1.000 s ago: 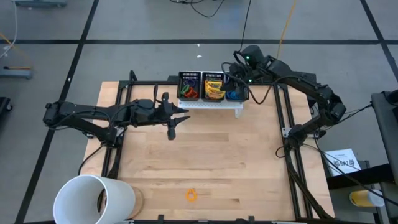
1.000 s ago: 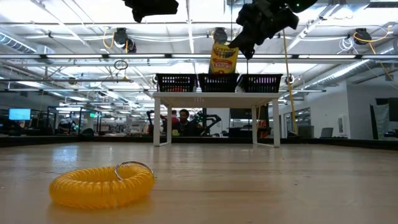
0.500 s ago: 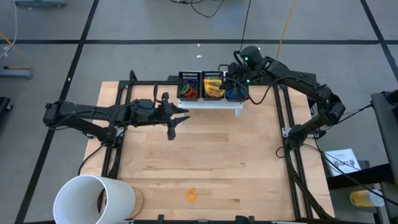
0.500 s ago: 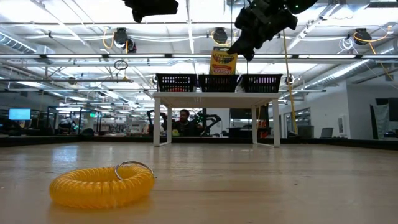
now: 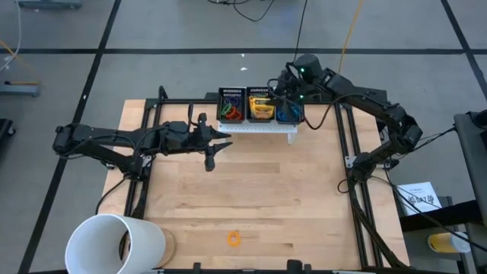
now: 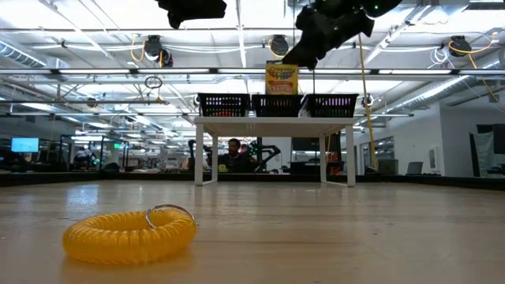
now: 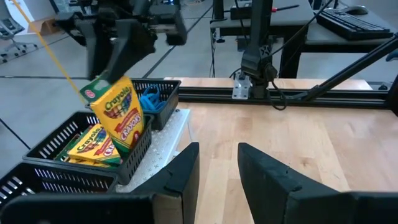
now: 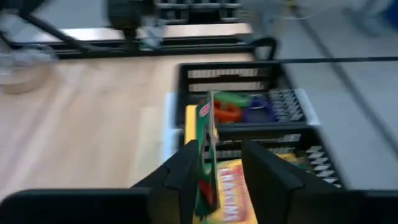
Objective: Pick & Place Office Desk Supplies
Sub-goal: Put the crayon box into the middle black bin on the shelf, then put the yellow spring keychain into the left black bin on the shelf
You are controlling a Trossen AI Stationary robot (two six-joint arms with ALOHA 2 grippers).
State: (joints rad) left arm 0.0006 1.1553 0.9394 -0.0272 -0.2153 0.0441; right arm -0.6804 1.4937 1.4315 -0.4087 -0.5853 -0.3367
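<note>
Bench far edge, middle bin (image 5: 261,106); crayon box (image 7: 118,115) upright between right gripper's (image 8: 219,163) parted fingers; left gripper (image 7: 217,163) open, well apart.

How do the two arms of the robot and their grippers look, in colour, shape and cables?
Both arms are black, slim and jointed, with dark cables running along their links. The left gripper and the right gripper each end in two flat, matte black fingers. A small green light glows on the right arm near its wrist.

Two matte black jointed arms, cables running along them; right arm (image 5: 365,103) shows a small green light; blunt black fingers (image 7: 273,180).
</note>
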